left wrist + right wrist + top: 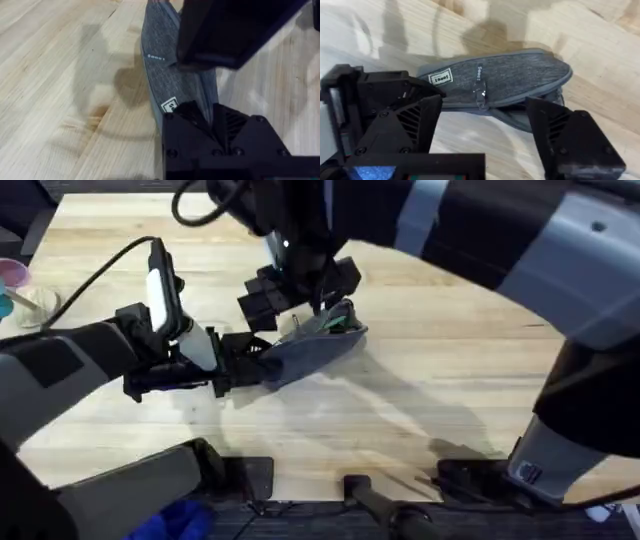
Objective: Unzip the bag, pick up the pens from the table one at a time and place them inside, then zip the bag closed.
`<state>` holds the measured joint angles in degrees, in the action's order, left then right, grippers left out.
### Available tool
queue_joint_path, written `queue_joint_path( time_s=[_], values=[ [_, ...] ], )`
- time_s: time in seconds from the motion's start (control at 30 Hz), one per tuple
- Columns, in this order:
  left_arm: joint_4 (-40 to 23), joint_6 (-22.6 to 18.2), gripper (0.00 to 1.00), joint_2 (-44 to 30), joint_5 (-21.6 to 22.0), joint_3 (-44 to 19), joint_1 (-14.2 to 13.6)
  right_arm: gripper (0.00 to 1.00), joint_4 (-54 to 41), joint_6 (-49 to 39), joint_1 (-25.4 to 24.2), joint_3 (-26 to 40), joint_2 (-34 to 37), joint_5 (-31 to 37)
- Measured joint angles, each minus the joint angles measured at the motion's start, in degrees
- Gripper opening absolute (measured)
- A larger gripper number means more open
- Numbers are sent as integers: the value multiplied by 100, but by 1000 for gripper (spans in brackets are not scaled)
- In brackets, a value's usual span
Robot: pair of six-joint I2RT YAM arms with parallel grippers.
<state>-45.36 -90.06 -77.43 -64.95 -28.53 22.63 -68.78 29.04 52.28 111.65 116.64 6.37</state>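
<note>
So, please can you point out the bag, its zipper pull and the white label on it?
bag (520,75): right wrist view, on the grey fabric side.
zipper pull (480,94): right wrist view, on the metal tab.
white label (440,77): right wrist view, on its printed face.

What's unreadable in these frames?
- Pens: a green bit shows at the bag's far end in the overhead; the right gripper covers the rest.
- Zipper state: overhead, hidden by both grippers.
- Label text: right wrist, too small.
- Left gripper hides the bag's near end.
</note>
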Motion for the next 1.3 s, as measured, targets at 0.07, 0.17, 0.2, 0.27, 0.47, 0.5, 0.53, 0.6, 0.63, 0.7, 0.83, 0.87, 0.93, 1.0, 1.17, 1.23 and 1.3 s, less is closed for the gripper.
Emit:
queue_joint_path(
  time_s=[0.07, 0.17, 0.2, 0.27, 0.47, 0.5, 0.53, 0.6, 0.63, 0.7, 0.83, 0.87, 0.93, 1.0, 1.17, 1.23, 1.3],
  values=[
    [0, 0, 40, 0, 0, 0, 0, 996, 31, 36, 21, -105, 2, -15],
    [0, 0, 40, 0, 0, 0, 0, 995, 116, 83, 64, -221, 2, -17],
    [0, 0, 40, 0, 0, 0, 0, 995, 155, 105, 79, -260, 0, -17],
    [0, 0, 40, 0, 0, 0, 0, 995, 261, 127, 110, -351, 0, -17],
    [0, 0, 40, 1, 2, 0, 0, 987, 479, 245, 145, -645, 2, -17],
    [0, 0, 40, 0, 0, 0, 0, 986, 510, 256, 146, -663, 0, -15],
    [0, 0, 40, 2, 2, 0, 0, 985, 542, 272, 146, -680, 0, -17],
    [2, 0, 40, 2, 2, 0, 0, 976, 584, 275, 144, -692, 2, -15],
    [2, 0, 40, 0, 2, 0, 0, 962, 592, 278, 146, -694, 0, -15],
    [2, 0, 40, 0, 2, 0, 0, 943, 591, 284, 146, -697, 4, -15],
    [2, 0, 40, 0, 2, 0, 0, 919, 580, 295, 146, -699, 104, -15],
    [2, 0, 40, 0, 2, 0, 0, 915, 580, 295, 150, -699, 140, -15],
    [0, 0, 40, 0, 5, 0, 0, 910, 556, 295, 168, -705, 197, -17],
    [-2, 0, 40, 0, 15, 2, 0, 906, 533, 315, 183, -705, 214, -13],
    [-1, 0, 40, 2, 13, 4, 0, 836, 523, 334, 190, -705, 215, -8],
    [-2, 0, 40, 0, 13, 4, 0, 764, 498, 353, 187, -707, 216, 10],
    [-2, 0, 40, 0, 13, 4, 0, 680, 482, 357, 187, -710, 216, 29]
  ],
)
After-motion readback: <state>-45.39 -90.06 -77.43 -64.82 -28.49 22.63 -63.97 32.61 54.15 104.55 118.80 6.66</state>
